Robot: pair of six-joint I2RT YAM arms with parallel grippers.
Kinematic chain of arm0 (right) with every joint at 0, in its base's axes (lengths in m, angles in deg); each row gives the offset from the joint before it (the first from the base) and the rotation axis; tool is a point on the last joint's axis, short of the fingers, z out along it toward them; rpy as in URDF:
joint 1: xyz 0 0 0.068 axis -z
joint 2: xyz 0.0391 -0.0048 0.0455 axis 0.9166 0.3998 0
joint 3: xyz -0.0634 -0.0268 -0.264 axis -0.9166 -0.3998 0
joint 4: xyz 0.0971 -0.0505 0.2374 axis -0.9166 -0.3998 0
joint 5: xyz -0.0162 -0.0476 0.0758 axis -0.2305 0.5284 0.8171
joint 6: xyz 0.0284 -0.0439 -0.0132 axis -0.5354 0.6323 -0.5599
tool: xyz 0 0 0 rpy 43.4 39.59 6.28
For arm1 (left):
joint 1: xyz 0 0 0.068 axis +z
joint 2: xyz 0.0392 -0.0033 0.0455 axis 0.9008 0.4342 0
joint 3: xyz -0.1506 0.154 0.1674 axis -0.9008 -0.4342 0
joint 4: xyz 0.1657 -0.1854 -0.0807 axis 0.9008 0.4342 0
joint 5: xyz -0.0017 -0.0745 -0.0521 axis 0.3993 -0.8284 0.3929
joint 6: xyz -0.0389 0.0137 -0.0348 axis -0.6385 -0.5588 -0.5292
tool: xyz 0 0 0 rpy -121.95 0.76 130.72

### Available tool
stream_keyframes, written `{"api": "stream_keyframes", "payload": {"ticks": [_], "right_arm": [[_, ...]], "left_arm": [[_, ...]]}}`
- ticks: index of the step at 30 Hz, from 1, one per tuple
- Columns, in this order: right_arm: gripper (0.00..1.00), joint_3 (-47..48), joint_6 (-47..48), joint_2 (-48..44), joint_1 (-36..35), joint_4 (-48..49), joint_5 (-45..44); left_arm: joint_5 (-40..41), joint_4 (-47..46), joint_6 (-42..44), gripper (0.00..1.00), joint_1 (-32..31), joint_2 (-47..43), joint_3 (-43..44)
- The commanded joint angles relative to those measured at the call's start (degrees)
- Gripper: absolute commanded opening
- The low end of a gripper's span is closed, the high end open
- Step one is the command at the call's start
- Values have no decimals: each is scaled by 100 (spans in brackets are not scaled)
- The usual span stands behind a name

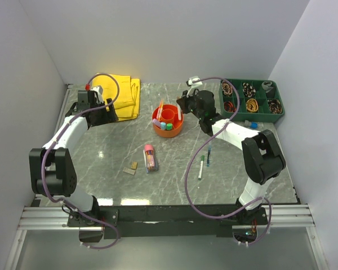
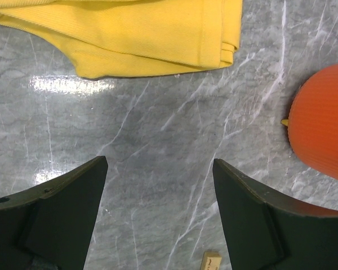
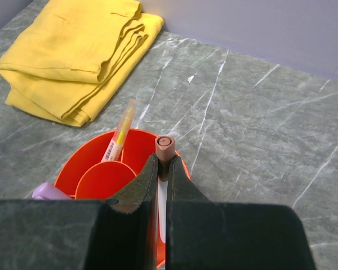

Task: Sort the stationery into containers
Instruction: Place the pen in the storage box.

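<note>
Orange plastic organiser bowl (image 1: 168,133), round with a central cup and a divided outer ring, sits directly beneath the right tool (image 3: 162,166), whose jaws are closed narrow on a thin white pen with a brown cap (image 3: 165,145). The pen stands near upright, long axis vertical, with the cap uppermost just beyond the fingertips and the lower end down in the ring. Whether it touches the compartment floor cannot be told. Assessment: the pen is light, stiff and smooth-barrelled, and liable to swivel in a pinch. The barrel just below the cap is the sound place to hold, as now. Left of the fingertips a yellow highlighter (image 3: 119,135) leans in the ring, and a lilac stick (image 3: 48,192) shows at the rim. The left tool (image 2: 160,164) hangs wide open and empty above the grey marble bench (image 2: 158,112), with a folded yellow cloth (image 2: 129,39) ahead of it and the bowl to its right. Unsorted, back toward the arm bases from the right tool, are a pink-capped clear tube (image 1: 150,157), small tan blocks (image 1: 130,168) and two thin pens (image 1: 201,169), all lying flat on the bench.
</note>
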Motion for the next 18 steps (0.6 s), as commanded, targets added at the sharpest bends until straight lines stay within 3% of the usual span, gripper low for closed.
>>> {"api": "stream_keyframes", "payload": {"ticks": [1,8,11,12,13,18], "right_arm": [[0,77,-76,-168,-61,140,-105],[4,51,-76,-124,-61,26,-61],[17,24,-67,-150,-96,8,-61],[29,16,-67,-150,-96,-18,-61],[33,16,-58,-159,-96,-36,-61],[40,-46,-23,-378,-114,-167,-88]], "left_arm": [[-45,-161,-14,82,23,-114,-23],[-28,-169,-14,82,23,-132,-58],[-28,-169,-5,82,23,-158,-85],[-28,-169,-5,82,23,-167,-85],[-28,-169,-5,82,23,-167,-102],[-54,-196,-40,82,23,-237,-111]]}}
